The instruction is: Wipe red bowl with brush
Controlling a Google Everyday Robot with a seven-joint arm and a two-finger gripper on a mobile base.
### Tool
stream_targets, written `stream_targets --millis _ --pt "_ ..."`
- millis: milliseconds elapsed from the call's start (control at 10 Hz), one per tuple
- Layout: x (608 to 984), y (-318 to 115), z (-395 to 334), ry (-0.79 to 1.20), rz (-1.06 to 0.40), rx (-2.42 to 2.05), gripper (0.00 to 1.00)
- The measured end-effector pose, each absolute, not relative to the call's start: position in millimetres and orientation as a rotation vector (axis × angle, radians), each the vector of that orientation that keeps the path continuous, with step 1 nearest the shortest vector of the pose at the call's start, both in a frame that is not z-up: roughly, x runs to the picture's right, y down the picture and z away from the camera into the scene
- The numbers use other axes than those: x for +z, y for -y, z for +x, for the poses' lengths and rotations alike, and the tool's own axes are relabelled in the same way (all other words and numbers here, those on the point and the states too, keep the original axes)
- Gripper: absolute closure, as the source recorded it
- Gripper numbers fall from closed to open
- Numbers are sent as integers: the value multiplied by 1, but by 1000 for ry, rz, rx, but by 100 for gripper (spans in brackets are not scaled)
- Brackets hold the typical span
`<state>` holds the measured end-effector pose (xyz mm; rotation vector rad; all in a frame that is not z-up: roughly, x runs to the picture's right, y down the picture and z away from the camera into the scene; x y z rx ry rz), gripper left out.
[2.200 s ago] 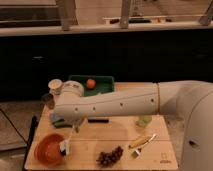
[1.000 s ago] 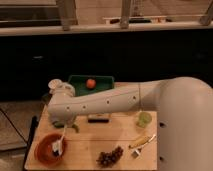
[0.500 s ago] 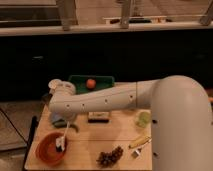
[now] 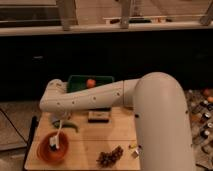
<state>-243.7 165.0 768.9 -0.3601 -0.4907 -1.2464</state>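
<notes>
Slim white-handled brush (image 4: 58,134) standing at a slant, long axis running near to far, dark head down inside the wide, shallow orange-red bowl (image 4: 45,151) at the near left corner of the wooden tabletop (image 4: 90,142). No readable writing anywhere. Claw (image 4: 60,120) just behind the bowl at the top of the handle; grip state: cannot tell. To the right, a bunch of dark grapes (image 4: 110,156); farther back, a green tray (image 4: 77,82) holding a small orange fruit (image 4: 90,83).

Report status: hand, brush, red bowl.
Hand behind red bowl, at table's left. Brush slants from hand, head down inside bowl. Nothing in the way.
</notes>
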Motion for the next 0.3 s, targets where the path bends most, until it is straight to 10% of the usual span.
stream_targets --millis 300 --pt "750 -189 -254 578 -352 -1290 100"
